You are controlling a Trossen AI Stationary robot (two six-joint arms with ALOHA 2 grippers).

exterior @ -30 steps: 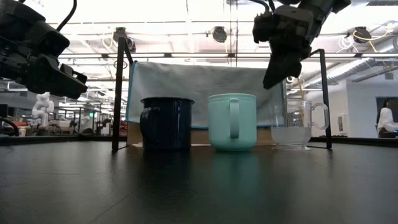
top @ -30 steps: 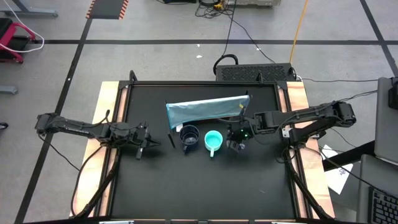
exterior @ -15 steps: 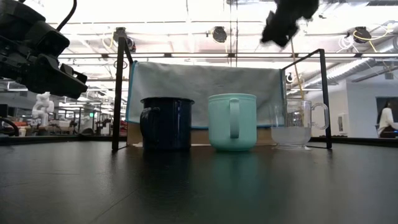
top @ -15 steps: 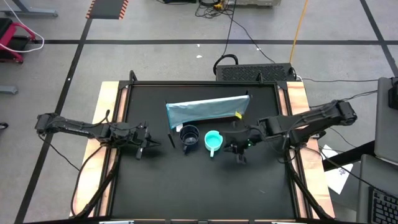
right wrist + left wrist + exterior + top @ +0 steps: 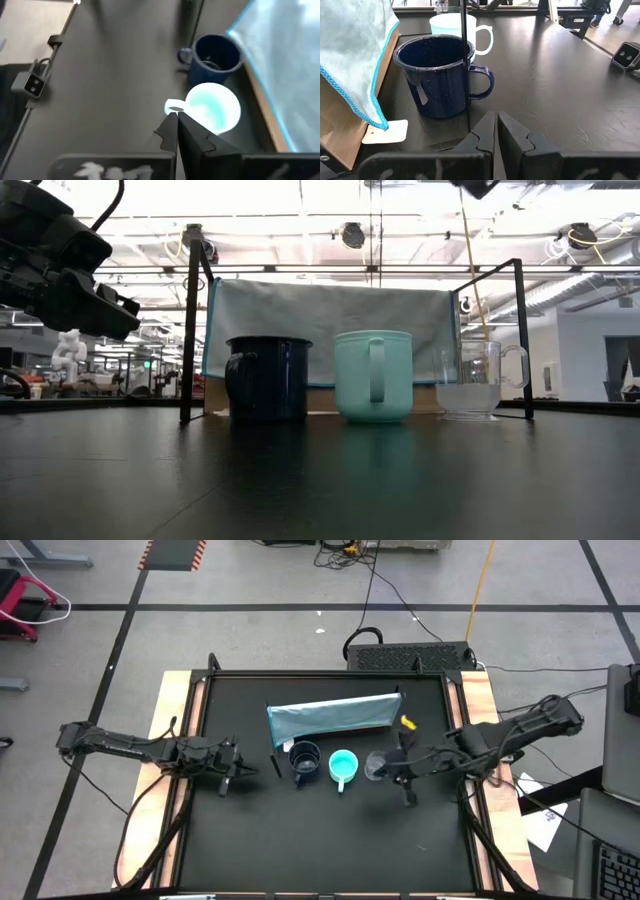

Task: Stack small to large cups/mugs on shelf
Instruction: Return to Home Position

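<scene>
Three mugs stand in a row on the black table in front of the shelf (image 5: 330, 718), a long light blue-grey panel: navy mug (image 5: 304, 760), turquoise mug (image 5: 343, 766), clear mug (image 5: 377, 765). In the low view they rest on their bases, the navy mug (image 5: 268, 378) left, the turquoise mug (image 5: 373, 376) in the middle, the clear mug (image 5: 480, 380) right. My right gripper (image 5: 407, 792) hangs shut and empty, right of the clear mug and high above the table. My left gripper (image 5: 245, 772) waits shut at the table's left, pointing at the navy mug (image 5: 440, 75).
Thin black frame posts (image 5: 190, 320) (image 5: 520, 330) stand at either end of the shelf. A white tag (image 5: 385, 131) lies by the shelf's left end and a yellow bit (image 5: 407, 723) is on my right gripper. Bare black table lies in front of the mugs.
My right gripper has risen from just above the clear mug and drawn back toward the table's right and near edges, rolling as it went; it has left the low view through the top. The three mugs have stayed where they were.
</scene>
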